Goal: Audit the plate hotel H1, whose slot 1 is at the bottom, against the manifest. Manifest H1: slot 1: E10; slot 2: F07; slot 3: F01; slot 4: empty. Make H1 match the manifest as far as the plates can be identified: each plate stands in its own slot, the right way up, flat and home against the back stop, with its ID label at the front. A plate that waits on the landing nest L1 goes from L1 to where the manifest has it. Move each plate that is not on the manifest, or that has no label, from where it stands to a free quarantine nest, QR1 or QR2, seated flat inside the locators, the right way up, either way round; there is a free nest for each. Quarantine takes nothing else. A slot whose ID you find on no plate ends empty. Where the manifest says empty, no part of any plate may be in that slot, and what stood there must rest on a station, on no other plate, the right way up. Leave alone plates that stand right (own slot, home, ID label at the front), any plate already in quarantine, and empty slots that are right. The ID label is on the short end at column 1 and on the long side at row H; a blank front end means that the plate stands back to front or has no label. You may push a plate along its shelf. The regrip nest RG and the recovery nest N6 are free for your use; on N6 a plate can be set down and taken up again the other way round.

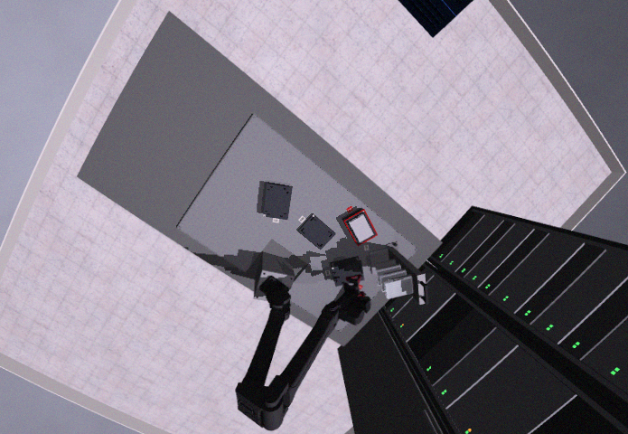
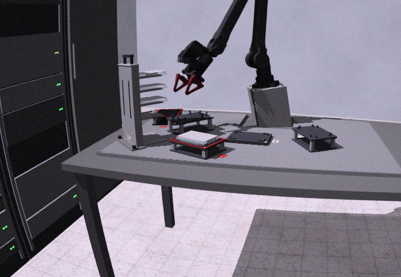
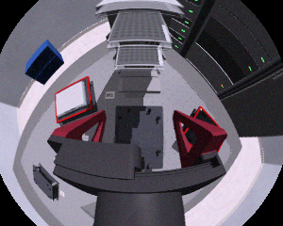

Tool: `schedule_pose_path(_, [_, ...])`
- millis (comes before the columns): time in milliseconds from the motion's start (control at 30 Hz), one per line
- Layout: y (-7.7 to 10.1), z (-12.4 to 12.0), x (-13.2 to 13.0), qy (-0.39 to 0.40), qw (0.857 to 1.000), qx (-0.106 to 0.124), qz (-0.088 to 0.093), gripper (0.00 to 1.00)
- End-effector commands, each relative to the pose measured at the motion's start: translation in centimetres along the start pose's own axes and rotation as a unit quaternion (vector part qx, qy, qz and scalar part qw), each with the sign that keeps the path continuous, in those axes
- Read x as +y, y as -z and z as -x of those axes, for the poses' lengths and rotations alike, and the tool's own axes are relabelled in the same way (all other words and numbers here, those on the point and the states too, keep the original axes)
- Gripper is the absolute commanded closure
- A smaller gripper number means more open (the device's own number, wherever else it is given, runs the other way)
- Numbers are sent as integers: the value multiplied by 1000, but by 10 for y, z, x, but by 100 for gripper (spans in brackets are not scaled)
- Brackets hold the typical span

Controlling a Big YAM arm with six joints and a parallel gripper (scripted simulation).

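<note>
A grey table [image 2: 240, 169] stands beside dark server racks [image 2: 27, 130], left of frame. The plate hotel H1 [image 2: 130, 107] rises at the table's left end, its plates [image 2: 153, 86] projecting rightward. One white plate [image 2: 197, 137] sits on a red-edged quarantine nest [image 2: 203, 146], centre.

Risk: approaching tilted or at the wrong height, the fingers could strike a shelf edge or dislodge a neighbouring plate.

The gripper [image 2: 187, 84] hangs before the upper shelves, angled downward, jaws fully spread and empty.

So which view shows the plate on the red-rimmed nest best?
The exterior view: the white plate lies flat on the red-rimmed nest, seen side-on and unobstructed. The top view shows only its small white face. The wrist view catches it distorted at the left edge, beyond the open gripper.
</note>
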State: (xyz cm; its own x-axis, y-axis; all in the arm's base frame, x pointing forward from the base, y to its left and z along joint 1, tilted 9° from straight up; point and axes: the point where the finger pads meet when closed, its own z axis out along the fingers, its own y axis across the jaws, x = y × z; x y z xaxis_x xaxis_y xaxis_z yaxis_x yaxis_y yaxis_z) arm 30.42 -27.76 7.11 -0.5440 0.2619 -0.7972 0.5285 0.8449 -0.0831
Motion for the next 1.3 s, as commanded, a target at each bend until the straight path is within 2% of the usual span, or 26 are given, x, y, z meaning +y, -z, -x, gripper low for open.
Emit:
schedule_pose_path(0, [-3, -1, -3, 3, 1000, -8, -4, 0])
schedule_pose_path(100, [-8, 0, -2, 3, 1000, -10, -2, 0])
schedule_pose_path(133, [-12, 21, -4, 5, 1000, -26, -4, 0])
schedule_pose_path(167, [-14, 26, -3, 6, 1000, -29, -3, 0])
schedule_pose_path(767, [-33, 38, -1, 2, 1000, -20, 0, 0])
schedule_pose_path(833, [-27, 47, -4, 3, 999, -32, -4, 0])
schedule_pose_path(900, [-27, 47, -4, 3, 999, -32, -4, 0])
schedule_pose_path(933, [-27, 32, -3, 3, 1000, -19, -3, 0])
schedule_pose_path(1267, [-27, 32, -3, 3, 1000, -19, -3, 0])
